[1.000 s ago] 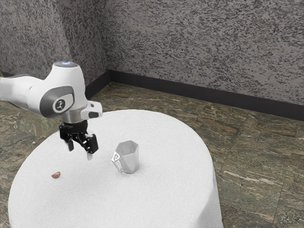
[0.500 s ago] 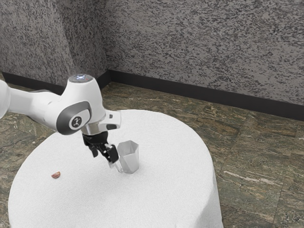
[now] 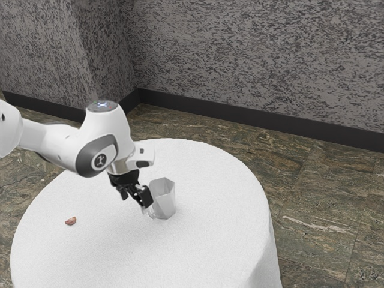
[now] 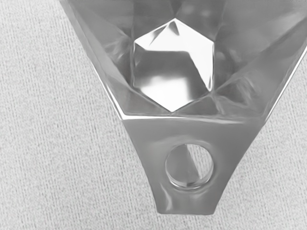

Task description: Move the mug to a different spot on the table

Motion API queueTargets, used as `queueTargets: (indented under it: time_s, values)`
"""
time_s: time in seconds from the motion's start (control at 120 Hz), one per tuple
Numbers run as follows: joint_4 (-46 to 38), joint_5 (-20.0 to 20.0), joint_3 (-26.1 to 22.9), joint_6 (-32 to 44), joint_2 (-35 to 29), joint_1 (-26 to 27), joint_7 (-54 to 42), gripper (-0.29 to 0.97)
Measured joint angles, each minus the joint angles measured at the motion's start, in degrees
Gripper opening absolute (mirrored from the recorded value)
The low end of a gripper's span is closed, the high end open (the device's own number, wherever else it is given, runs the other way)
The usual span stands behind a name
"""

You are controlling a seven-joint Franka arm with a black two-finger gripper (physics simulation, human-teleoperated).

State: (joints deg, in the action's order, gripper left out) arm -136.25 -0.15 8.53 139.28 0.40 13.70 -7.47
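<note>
Grey faceted metallic mug [image 3: 164, 197] with a hexagonal rim: upright on the round white cloth-covered surface [image 3: 204, 252], mouth up, a bit left of centre in the exterior frame and lower-middle in height. It sits roughly mid-surface, well in from every edge

Wrist view looks straight down into the mug [image 4: 172, 72]: hexagonal bottom visible, walls flaring up to the rim. Flat grey handle [image 4: 187, 199] with a round hole sticks out of the mug wall directly under the hand, white cloth on either side of it

Black two-finger claw [image 3: 143, 200] is down at the mug's side toward the exterior view's left, right against the handle side, tips low near the surface. Can't tell whether it's spread or pinching the handle; the contact isn't readable in either view

White arm [image 3: 90, 150] comes in from the left edge of the exterior frame, wrist angled down to the mug

Small reddish-brown crescent-shaped scrap [image 3: 71, 221] lies on the surface in the lower left of the frame, well apart from the mug and claw

Surroundings: brown marbled stone floor [image 3: 324, 198], speckled grey walls [image 3: 270, 54] with dark skirting
</note>
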Motion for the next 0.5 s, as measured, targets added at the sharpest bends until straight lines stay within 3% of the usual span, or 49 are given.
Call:
queueTargets:
  time_s: [0.5]
  values:
    - [0.63,0.34,0.00,4.08,4.30,0.93,-1.16,0.67]
